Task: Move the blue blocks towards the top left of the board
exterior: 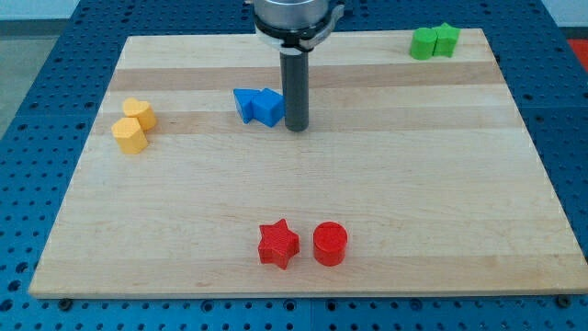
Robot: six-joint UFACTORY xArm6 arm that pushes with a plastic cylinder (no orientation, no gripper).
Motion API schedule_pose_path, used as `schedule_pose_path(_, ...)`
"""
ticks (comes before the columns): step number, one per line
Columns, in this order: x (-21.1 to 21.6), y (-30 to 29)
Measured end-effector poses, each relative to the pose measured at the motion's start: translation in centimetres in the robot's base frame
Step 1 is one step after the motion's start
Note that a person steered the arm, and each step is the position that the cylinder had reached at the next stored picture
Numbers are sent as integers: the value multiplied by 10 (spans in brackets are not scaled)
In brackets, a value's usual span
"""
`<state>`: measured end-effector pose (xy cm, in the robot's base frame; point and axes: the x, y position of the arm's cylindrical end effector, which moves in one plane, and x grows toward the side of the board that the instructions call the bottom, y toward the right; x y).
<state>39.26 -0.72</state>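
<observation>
Two blue blocks sit touching each other in the upper middle of the wooden board (184, 202): a blue block (245, 103) on the left and a blue cube-like block (269, 108) on the right. My tip (296, 127) stands on the board just to the right of the right blue block, very close to it or touching it. The dark rod rises straight up from the tip to the arm's head at the view's top.
Two yellow blocks (134, 125) sit near the left edge. Two green blocks (435, 41) sit at the top right corner. A red star (277, 245) and a red cylinder (330, 244) sit near the bottom edge.
</observation>
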Motion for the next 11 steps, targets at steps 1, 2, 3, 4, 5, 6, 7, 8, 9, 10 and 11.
schedule_pose_path(1,-11,1)
schedule_pose_path(2,-16,-9)
schedule_pose_path(3,-18,-31)
schedule_pose_path(4,-18,-55)
schedule_pose_path(5,-18,-76)
schedule_pose_path(6,-23,-90)
schedule_pose_path(7,-31,-106)
schedule_pose_path(8,-41,-124)
schedule_pose_path(9,-52,-141)
schedule_pose_path(10,-57,-160)
schedule_pose_path(11,-57,-180)
